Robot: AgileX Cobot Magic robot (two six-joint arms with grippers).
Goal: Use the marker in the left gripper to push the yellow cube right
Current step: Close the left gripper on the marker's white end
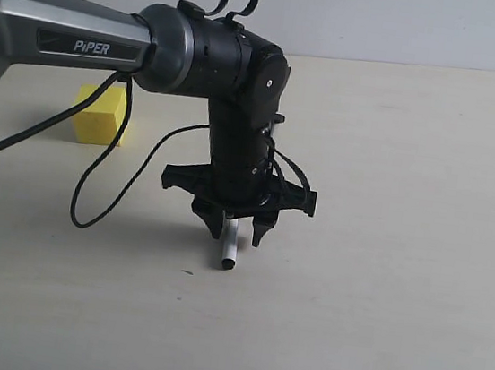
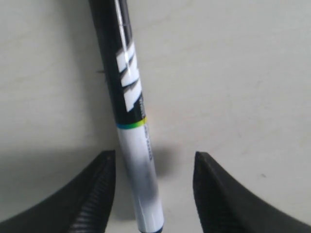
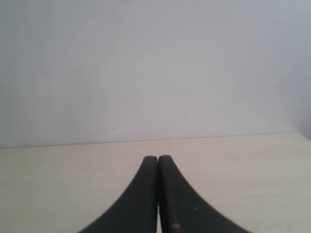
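The left claw (image 1: 237, 231) points straight down at the table (image 1: 401, 258), its jaws spread apart. The marker (image 2: 138, 160) lies flat between them. In the left wrist view there is bare table between the white barrel and one finger, while the other finger sits just beside the barrel, so the claw is released and straddles the pen without clamping it. This pose suits a top-down pinch across the barrel, and that seems to be the step in hand.

The yellow cube (image 1: 101, 115) sits on the table well apart from the claw, on its left in the exterior view and partly behind the arm. The marker must be gripped and carried to the cube's far left side before any rightward push.

The right claw (image 3: 158, 160) is clenched on nothing and idle.
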